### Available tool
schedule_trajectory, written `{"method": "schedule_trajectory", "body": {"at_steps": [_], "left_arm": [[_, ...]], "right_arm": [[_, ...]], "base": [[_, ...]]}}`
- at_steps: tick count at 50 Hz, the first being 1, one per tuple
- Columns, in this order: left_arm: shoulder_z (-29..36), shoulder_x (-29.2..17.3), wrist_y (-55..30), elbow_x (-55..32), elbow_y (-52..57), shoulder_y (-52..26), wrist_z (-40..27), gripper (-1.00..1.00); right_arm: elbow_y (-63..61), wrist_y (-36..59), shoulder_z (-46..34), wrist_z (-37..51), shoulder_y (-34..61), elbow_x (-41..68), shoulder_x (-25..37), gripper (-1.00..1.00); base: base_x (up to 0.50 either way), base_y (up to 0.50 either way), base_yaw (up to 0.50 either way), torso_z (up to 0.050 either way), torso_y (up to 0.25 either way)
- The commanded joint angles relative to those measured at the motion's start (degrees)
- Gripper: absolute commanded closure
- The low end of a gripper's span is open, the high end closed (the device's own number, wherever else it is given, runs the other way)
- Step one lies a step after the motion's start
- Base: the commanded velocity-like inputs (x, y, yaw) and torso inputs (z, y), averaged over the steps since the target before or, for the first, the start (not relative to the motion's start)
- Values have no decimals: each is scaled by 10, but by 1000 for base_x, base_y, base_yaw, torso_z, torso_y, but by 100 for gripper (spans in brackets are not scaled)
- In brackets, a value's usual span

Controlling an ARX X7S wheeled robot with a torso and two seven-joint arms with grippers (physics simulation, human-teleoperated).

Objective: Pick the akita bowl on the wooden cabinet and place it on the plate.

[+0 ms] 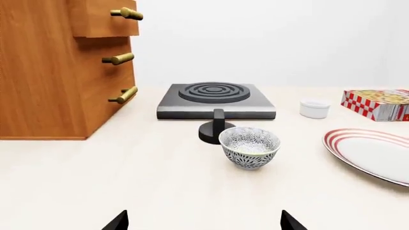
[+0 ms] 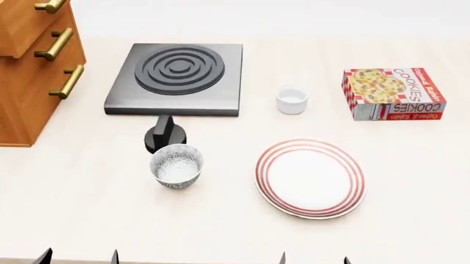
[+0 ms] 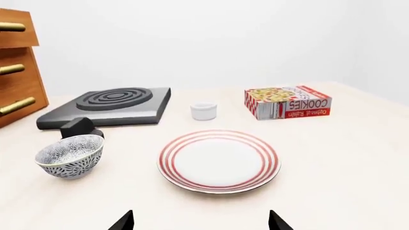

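At the near tabletop (image 2: 88, 220) edge, both end effectors, left (image 1: 203, 221) and right (image 3: 200, 220), spread wide, empty. Patterned bowl (image 2: 176, 166) sits left of the plate (image 2: 311, 177), apart. Cabinet (image 2: 29, 66) top out of view; nothing picked yet, probably.

I see a grey square stove (image 2: 176, 78) with dark concentric rings toward the far left part of the pale table (image 2: 411, 231). Its black knob (image 2: 164, 135) stands just off the stove's near edge. A small plain white cup (image 2: 291, 99) sits to the stove's right, apart from it. Farther right, near the table's right edge, a red-checked cookies box (image 2: 393, 93) lies flat.
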Motion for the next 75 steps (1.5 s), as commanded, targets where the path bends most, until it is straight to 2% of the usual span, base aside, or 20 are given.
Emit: {"method": "schedule_trajectory", "body": {"at_steps": [1, 6, 59, 75], "left_arm": [[8, -6, -1, -6, 2, 0, -9, -100], [10, -9, 4, -11, 0, 0, -10, -100], [35, -29, 10, -34, -1, -3, -33, -100], [41, -34, 12, -39, -2, -3, -38, -100]], "right_arm": [[2, 12, -10, 18, 2, -7, 9, -100], [2, 9, -10, 18, 3, 1, 9, -100], [2, 6, -37, 44, 5, 13, 30, -100], [4, -1, -46, 47, 6, 16, 35, -100]], "base": [[0, 0, 0, 50, 0], [0, 119, 0, 6, 0], [0, 500, 0, 0, 0], [0, 13, 0, 0, 0]]}}
